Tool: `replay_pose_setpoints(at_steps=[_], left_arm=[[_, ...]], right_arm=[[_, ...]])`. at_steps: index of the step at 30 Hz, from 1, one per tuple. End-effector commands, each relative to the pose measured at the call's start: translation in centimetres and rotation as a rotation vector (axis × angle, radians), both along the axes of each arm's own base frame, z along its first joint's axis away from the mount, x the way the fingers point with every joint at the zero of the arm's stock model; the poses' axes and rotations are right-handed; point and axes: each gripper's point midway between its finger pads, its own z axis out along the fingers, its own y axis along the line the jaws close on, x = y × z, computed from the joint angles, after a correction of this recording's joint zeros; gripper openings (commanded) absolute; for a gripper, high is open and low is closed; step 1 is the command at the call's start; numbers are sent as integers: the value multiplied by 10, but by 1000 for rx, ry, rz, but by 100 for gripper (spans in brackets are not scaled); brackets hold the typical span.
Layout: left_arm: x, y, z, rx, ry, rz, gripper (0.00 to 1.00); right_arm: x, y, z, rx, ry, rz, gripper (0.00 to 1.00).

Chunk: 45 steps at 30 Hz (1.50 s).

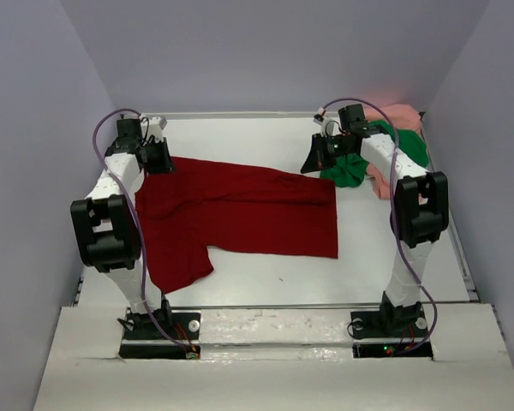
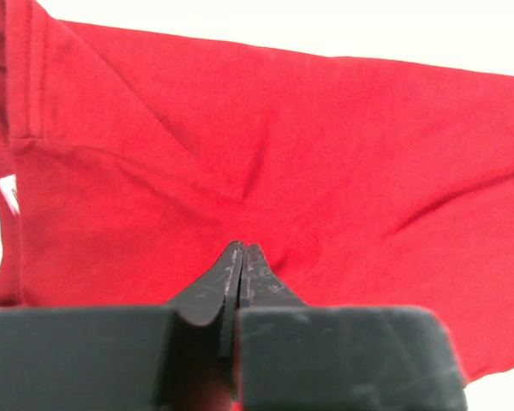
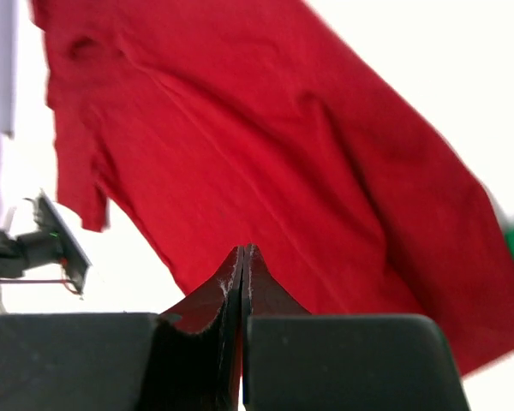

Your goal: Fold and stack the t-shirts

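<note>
The dark red t-shirt [image 1: 240,210] lies spread across the middle of the table, one sleeve pointing toward the near left. My left gripper [image 1: 164,163] is shut at the shirt's far left corner. In the left wrist view its tips [image 2: 242,247] sit well above the red cloth [image 2: 283,128], and creases run toward them; no cloth shows between the jaws. My right gripper [image 1: 311,164] is shut above the shirt's far right corner. Its tips [image 3: 242,248] hang over the red shirt [image 3: 265,145]. The bright green t-shirt [image 1: 353,167] and the pale salmon pink t-shirt [image 1: 403,116] lie crumpled at the far right.
Grey walls close the table on the left, back and right. A raised rim [image 1: 467,257] runs along the right edge. A strip of bare white table [image 1: 274,278] lies between the red shirt and the arm bases.
</note>
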Motion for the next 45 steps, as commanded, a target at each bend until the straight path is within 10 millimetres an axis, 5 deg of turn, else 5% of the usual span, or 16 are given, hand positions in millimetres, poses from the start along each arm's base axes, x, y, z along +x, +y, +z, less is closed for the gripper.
replay_pose_setpoints(at_steps=[1, 7, 16, 22, 26, 38, 45], left_arm=[[16, -10, -5, -64, -20, 39, 0], [5, -30, -27, -111, 72, 1, 0], [-27, -34, -55, -96, 221, -20, 0], [-24, -25, -64, -11, 185, 38, 0], [-16, -26, -75, 54, 179, 61, 0], [0, -25, -104, 61, 199, 147, 0], [18, -21, -113, 69, 163, 180, 0]], right_arm=[[14, 22, 25, 150, -24, 31, 0], [3, 25, 2, 136, 118, 18, 0], [-48, 7, -33, -26, 252, 47, 0], [-25, -17, -32, -264, 82, -86, 0], [-19, -20, -59, -330, 151, -126, 0], [-19, 15, -108, -215, 306, -106, 0], [15, 19, -111, -223, 239, -153, 0]])
